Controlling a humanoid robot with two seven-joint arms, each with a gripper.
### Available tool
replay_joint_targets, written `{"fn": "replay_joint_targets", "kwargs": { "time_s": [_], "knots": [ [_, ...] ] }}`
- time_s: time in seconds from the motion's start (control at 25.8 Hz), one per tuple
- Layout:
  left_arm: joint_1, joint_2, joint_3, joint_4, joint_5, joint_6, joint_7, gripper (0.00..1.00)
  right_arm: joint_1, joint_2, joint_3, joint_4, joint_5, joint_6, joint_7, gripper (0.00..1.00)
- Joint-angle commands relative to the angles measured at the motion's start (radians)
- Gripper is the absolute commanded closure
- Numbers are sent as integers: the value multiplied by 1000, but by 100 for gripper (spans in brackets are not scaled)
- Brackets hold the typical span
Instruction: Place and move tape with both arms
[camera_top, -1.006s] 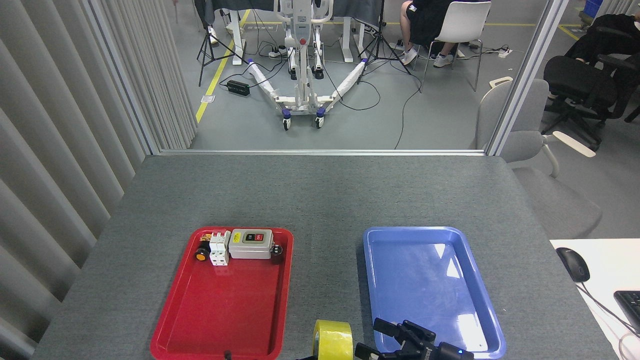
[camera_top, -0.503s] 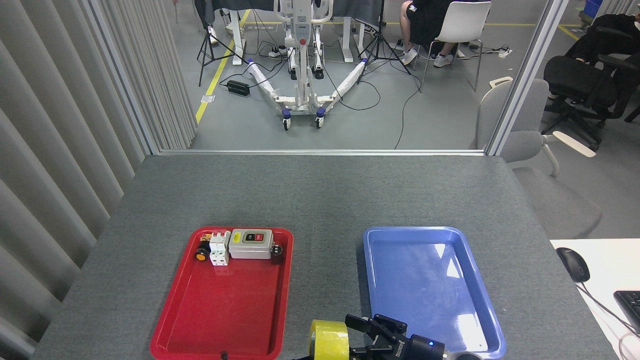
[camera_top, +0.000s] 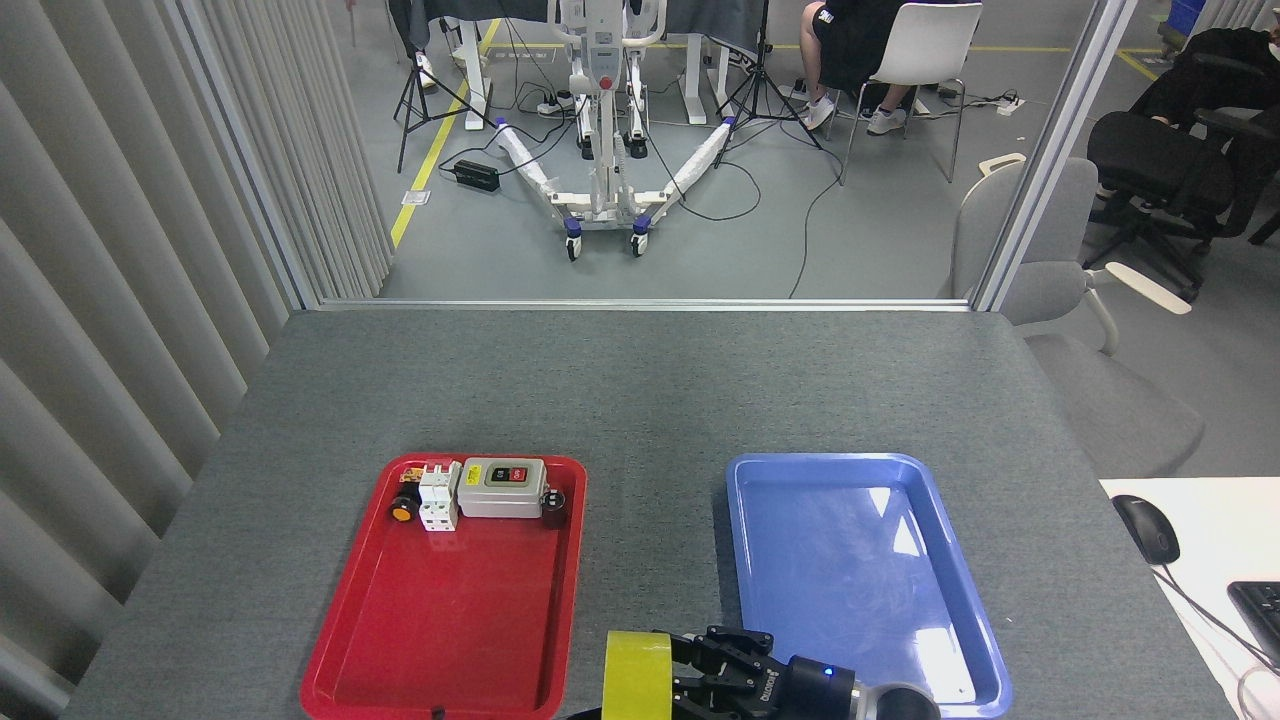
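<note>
The tape (camera_top: 637, 675), a yellow roll standing on edge, is seen at the bottom edge of the view, over the strip of grey bench (camera_top: 640, 400) between the two trays. The fingers (camera_top: 722, 650) of the right hand (camera_top: 705, 672) are closed against the roll's right side, so the roll is gripped. The left hand is only partly in view, at the bottom edge.

Compared with half a second before, the roll has been shifted slightly to the left and higher in the view, and the right hand has been brought further left with it, its fingers drawn in from a looser spread.

To the left lies the red tray (camera_top: 450, 620), which holds, along its far end, a grey switch box (camera_top: 502, 487), a white terminal block (camera_top: 438, 496), a small orange-yellow button (camera_top: 403, 511) and a small black part; the rest of it is bare. To the right lies the blue tray (camera_top: 860, 560). Beyond the bench, a wheeled white stand (camera_top: 603, 150) and a seated person (camera_top: 850, 40) are visible on the floor.
</note>
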Motion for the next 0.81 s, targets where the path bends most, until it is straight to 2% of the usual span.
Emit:
{"fn": "replay_joint_targets", "kwargs": {
  "time_s": [0.0,0.15,0.77],
  "knots": [
    [0,0,6,-2,45,-45,-145,100,-6,8,20,3,1,3,2,46],
    [0,0,6,-2,47,-45,-153,100,-6,29,31,3,1,3,2,50],
    [0,0,11,-1,53,-47,-162,100,-3,31,38,-14,-4,3,0,63]
  ]
}}
